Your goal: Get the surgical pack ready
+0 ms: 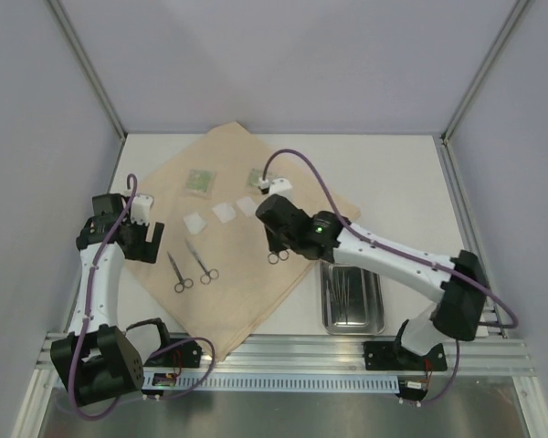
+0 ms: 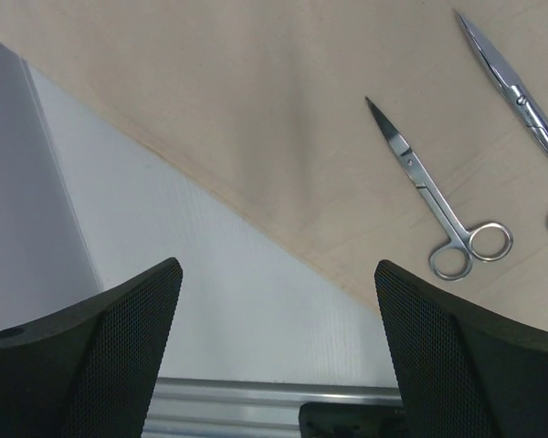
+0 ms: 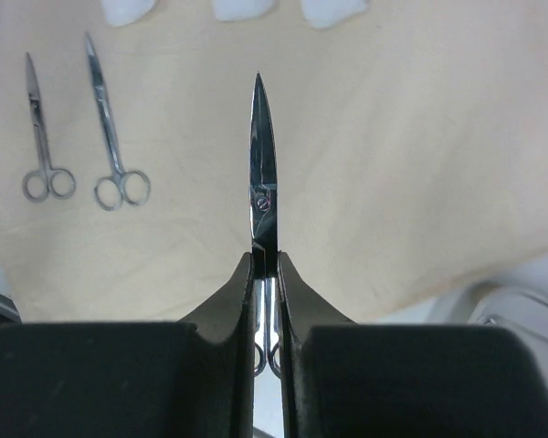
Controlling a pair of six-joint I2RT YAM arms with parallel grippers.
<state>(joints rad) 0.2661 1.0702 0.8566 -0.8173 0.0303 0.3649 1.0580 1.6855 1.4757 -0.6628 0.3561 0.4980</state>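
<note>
The right gripper (image 3: 266,271) is clenching scissors (image 3: 262,155) over the tan cloth (image 1: 256,292) near the desk's middle, taking them to the metal tray. Next, I judge, it is needing a lowering into the tray. The left gripper (image 2: 276,283) is hanging released.

Cloth sheet (image 1: 242,292) plain tan. Pads (image 1: 224,212) white, packets (image 1: 200,181) green. Scissors (image 2: 438,196) and tray (image 1: 373,315) shiny silver. Tabletop (image 1: 393,182) white. Left pincer (image 2: 274,274) black with fine mesh pattern, right pincer (image 3: 265,265) smooth black. Cables (image 1: 297,155) purple.
</note>
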